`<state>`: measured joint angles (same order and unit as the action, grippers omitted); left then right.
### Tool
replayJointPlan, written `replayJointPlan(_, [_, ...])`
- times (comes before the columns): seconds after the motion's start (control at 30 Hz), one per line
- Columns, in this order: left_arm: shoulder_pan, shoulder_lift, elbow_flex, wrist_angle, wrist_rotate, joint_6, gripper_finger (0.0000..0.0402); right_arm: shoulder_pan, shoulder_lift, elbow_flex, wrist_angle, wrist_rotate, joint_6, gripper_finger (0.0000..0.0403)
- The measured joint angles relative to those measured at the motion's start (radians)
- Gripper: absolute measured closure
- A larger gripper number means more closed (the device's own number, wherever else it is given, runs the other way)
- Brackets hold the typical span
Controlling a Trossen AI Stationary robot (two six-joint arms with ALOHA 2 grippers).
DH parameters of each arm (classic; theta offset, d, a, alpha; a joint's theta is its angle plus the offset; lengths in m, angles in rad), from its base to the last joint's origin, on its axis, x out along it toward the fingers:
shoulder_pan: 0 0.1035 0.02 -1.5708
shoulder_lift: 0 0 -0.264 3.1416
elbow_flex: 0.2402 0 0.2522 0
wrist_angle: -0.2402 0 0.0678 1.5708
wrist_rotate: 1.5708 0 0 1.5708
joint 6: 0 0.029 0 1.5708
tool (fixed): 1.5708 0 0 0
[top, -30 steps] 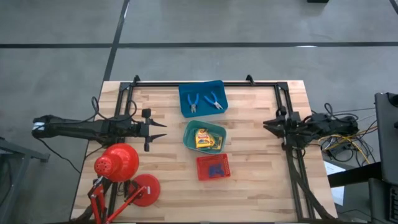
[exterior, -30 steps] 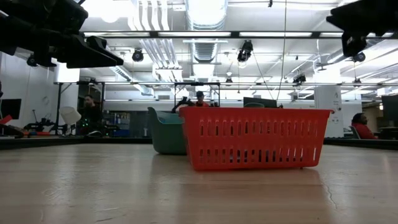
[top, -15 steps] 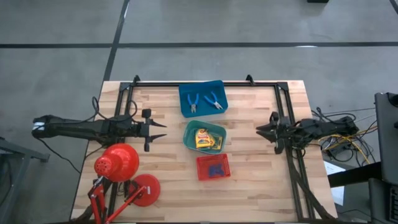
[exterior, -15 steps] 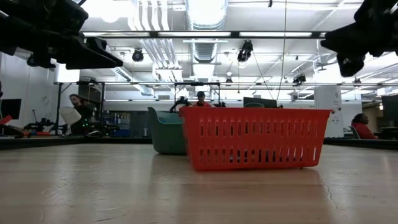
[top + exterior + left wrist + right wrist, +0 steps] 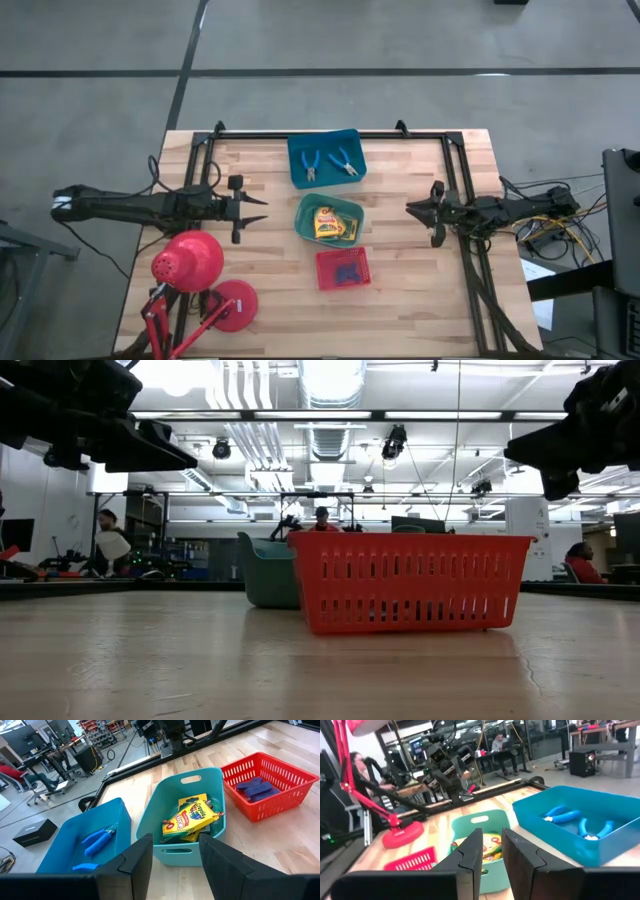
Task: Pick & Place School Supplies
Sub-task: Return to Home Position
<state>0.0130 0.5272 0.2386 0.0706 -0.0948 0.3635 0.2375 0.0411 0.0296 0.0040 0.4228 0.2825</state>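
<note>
Two blue-handled tools [image 5: 325, 163] lie in the blue tray [image 5: 296, 172] at the far middle of the table. Yellow-and-green boxes [image 5: 192, 817] lie in the green tray [image 5: 305, 222] in front of it. Dark blue blocks [image 5: 255, 788] lie in the red tray [image 5: 325, 280] nearest the front edge. My left gripper [image 5: 262, 209] hovers level left of the green tray, open, nothing between its fingers. My right gripper [image 5: 410, 210] hovers level right of the green tray, fingers a narrow gap apart [image 5: 492, 840] and empty.
A red desk lamp [image 5: 190, 262] with its round base [image 5: 232, 305] stands at the near left corner, close beside my left arm. A black frame [image 5: 460, 170] runs along the far and right sides. Bare wood lies between the trays and each gripper.
My right gripper has come down and gone toward the table's left, closer to the green tray, staying about level. My left gripper has kept still, and the trays have not moved.
</note>
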Motion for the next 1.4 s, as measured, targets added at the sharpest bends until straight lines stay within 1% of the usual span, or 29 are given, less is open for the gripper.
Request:
replayJointPlan(0.3, [0.0, 0.0, 0.0, -0.001, 0.0, 0.0, 0.0234, 0.0, 0.048, 0.0, 0.0, -0.001, -0.126, 0.0335])
replayJointPlan(0.97, [-0.001, 0.0, 0.0, -0.001, 0.0, 0.003, 0.0234, 0.0, 0.053, 0.0, 0.001, -0.003, -0.126, 0.0335])
replayJointPlan(1.0, [-0.001, 0.0, 0.0, 0.0, 0.0, 0.024, 0.0234, 0.0, 0.053, 0.0, 0.0, -0.003, -0.126, 0.0335])
replayJointPlan(1.1, [0.0, -0.001, 0.0, 0.026, 0.0, 0.166, 0.0234, 0.0, 0.053, 0.0, 0.001, -0.003, -0.126, 0.0335])
replayJointPlan(1.17, [-0.001, -0.013, 0.0, 0.028, 0.005, 0.206, 0.0234, 0.0, 0.053, 0.0, 0.0, -0.003, -0.126, 0.0335])
replayJointPlan(1.3, [-0.001, -0.052, 0.008, 0.043, 0.015, 0.175, 0.0234, 0.0, 0.053, 0.0, 0.001, -0.003, -0.126, 0.0335])
replayJointPlan(1.4, [-0.001, -0.119, 0.01, 0.012, 0.017, 0.109, 0.0234, 0.0, 0.053, 0.0, 0.0, -0.003, -0.126, 0.0335])
